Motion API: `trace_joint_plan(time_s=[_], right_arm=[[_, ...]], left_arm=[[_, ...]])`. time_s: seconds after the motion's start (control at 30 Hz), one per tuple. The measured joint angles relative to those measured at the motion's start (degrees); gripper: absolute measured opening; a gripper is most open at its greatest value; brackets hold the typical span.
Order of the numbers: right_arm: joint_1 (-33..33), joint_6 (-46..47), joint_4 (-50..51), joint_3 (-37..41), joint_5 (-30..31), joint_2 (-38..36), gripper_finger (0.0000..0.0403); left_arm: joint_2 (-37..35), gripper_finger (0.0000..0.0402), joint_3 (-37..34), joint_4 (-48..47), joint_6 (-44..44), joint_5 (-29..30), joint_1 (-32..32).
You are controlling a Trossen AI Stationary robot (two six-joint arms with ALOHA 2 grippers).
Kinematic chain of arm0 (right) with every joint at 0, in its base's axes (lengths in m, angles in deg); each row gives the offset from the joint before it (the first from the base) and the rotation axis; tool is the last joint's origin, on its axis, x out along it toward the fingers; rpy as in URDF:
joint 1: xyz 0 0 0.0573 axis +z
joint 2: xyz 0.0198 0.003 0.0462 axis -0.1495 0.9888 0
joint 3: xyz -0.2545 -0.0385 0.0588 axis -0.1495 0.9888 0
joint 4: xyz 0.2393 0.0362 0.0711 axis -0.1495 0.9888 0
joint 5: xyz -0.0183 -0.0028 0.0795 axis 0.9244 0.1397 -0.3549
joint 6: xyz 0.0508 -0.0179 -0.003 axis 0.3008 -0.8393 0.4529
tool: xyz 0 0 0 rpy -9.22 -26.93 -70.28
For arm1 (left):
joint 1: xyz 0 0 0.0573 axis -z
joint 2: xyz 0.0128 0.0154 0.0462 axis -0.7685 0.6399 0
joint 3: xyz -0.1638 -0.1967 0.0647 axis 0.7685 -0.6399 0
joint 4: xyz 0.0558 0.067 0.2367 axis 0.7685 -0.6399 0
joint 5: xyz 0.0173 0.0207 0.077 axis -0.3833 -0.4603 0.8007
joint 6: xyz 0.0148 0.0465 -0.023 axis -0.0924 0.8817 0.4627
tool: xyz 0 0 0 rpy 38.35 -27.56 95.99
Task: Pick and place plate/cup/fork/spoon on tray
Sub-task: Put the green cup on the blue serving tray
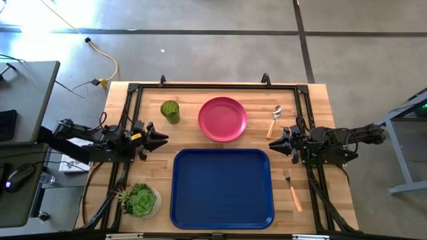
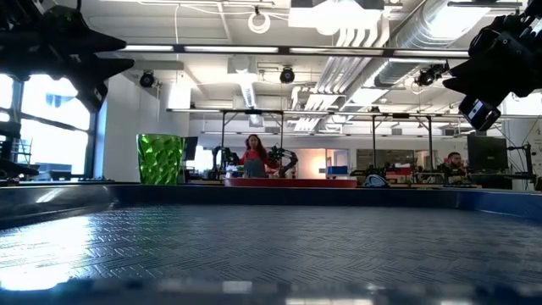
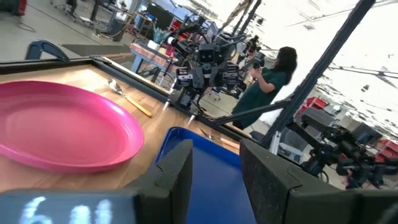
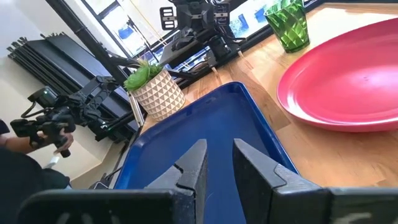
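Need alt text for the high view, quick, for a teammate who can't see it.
An empty blue tray sits front-centre on the table; behind it are the green cup, pink plate and spoon, with the fork right of the tray. Both grippers, left and right, hover empty at its sides.

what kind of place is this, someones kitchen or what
Not a kitchen; probably a robotics lab or open workshop. The wooden table sits on bare concrete, exposed ducts and strip lights run overhead, and other robot rigs and a person stand behind.
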Motion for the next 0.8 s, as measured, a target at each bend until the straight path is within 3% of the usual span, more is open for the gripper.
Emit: trace_joint_plan(time_s=[0.27, 0.6, 0.8], right_arm=[[-0.02, -0.16, -0.22, 0.0, 2.43, 0.02, 0.0066], [0.0, -0.16, -0.39, 0.0, 5.27, 0.0, 0.0066], [0.0, -0.16, -1.67, 0.0, 5.27, 0.02, 0.0066]], left_arm=[[0.0, 0.0164, 0.67, 4.37, -1.79, 7.51, -1.9], [0.68, 0.0162, 8.18, 6.56, 12.78, 8.41, -4.23], [5.55, 0.0161, 13.23, 3.5, 17.16, 8.4, -5.53]])
